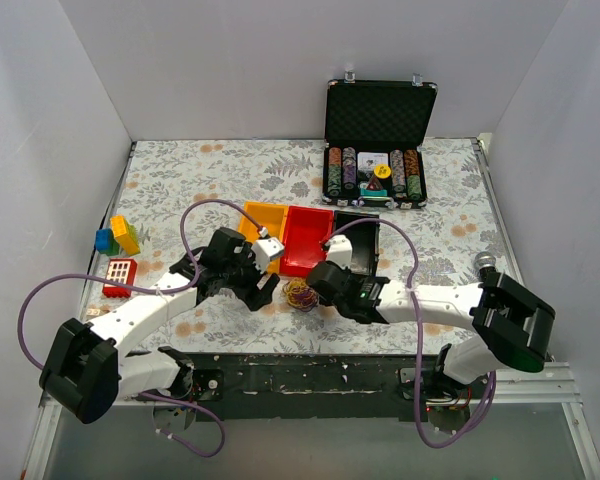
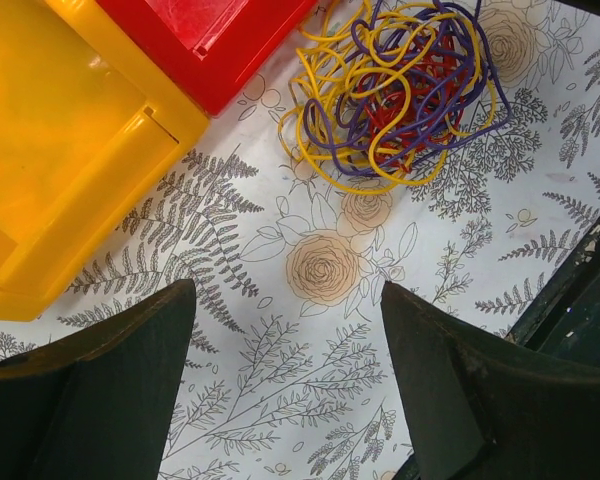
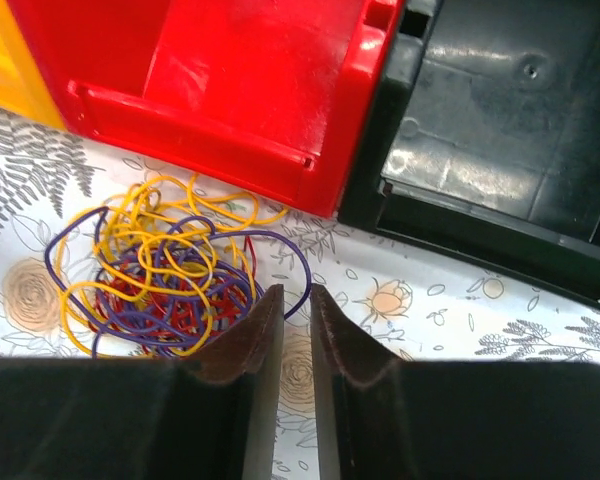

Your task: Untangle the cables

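Note:
The cables (image 1: 300,293) are a small clump of thin yellow, red and purple wires on the flowered cloth, just in front of the red bin. My left gripper (image 1: 263,290) hovers left of the clump, open wide over bare cloth (image 2: 288,292), with the cables (image 2: 400,85) ahead and to its right. My right gripper (image 1: 316,286) is at the clump's right edge. Its jaws (image 3: 296,292) stand a narrow slit apart, and one purple loop of the cables (image 3: 160,270) runs down into that slit at the tips.
Yellow bin (image 1: 263,216), red bin (image 1: 305,240) and black bin (image 1: 358,240) stand side by side right behind the clump. An open case of poker chips (image 1: 378,140) sits at the back. Toy blocks (image 1: 120,235) lie at the left. The table's dark front edge (image 2: 580,300) is close.

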You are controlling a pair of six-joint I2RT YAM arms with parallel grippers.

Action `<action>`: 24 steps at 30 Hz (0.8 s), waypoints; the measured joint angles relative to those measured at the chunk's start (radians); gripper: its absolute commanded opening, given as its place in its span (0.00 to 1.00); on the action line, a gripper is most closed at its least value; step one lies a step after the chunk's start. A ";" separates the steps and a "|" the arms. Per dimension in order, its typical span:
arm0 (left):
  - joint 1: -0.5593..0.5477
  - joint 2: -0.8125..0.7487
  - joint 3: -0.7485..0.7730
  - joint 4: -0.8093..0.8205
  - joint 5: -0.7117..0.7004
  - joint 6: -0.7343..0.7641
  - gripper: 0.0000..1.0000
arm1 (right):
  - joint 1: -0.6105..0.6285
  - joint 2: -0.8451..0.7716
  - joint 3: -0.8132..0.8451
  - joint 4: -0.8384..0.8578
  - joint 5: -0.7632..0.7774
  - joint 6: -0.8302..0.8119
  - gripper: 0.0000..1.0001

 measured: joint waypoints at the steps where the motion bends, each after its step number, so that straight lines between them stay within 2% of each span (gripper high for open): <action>1: 0.000 0.000 -0.002 0.004 0.000 0.001 0.74 | 0.000 -0.005 -0.011 0.001 -0.002 0.001 0.23; 5: 0.000 0.012 -0.011 0.016 0.000 0.008 0.75 | -0.005 -0.009 -0.031 0.002 -0.007 0.001 0.27; 10: 0.000 0.060 -0.014 0.047 0.000 0.016 0.75 | -0.008 0.023 -0.023 0.025 -0.020 0.000 0.26; 11: 0.000 0.072 -0.014 0.056 0.000 0.016 0.75 | -0.009 0.037 -0.018 0.027 -0.023 0.001 0.24; 13: 0.000 0.095 -0.014 0.073 0.000 0.017 0.75 | -0.009 0.066 -0.008 0.034 -0.026 0.000 0.07; 14: 0.000 0.108 -0.014 0.081 0.000 0.017 0.75 | -0.009 0.078 -0.006 0.037 -0.029 0.001 0.02; 19: -0.002 0.149 -0.014 0.108 0.002 0.020 0.75 | -0.009 0.082 -0.022 0.039 -0.047 0.010 0.01; 24: -0.011 0.162 -0.014 0.137 0.024 0.018 0.75 | -0.008 -0.015 -0.137 0.043 -0.070 0.031 0.01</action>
